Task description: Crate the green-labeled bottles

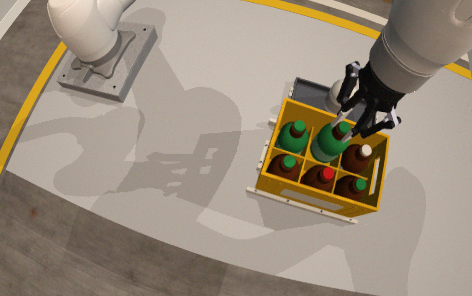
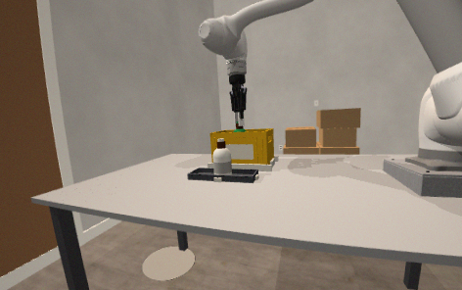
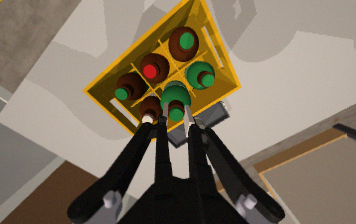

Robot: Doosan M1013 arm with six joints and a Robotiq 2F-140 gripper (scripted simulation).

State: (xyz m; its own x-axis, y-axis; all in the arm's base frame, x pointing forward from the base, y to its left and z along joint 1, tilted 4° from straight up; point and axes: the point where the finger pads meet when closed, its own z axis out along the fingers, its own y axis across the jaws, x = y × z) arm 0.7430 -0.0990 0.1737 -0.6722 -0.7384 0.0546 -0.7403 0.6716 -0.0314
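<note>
At right of centre in the top view, the crate (image 1: 278,186) is yellow-orange. Two bottles in its upper row are green-bodied with green caps: one at upper left (image 1: 292,137), one in the upper middle cell (image 1: 328,142). The rest are dark brown: a white-capped one (image 1: 358,157), a red-capped one (image 1: 320,177), and two green-capped ones (image 1: 283,166) (image 1: 351,187). The pincer (image 1: 351,121) is black with pale fingertips. The tray (image 1: 306,90) looks dark grey, though mostly hidden. The tabletop (image 1: 200,60) is light grey, edged by a yellow stripe (image 1: 30,97).
</note>
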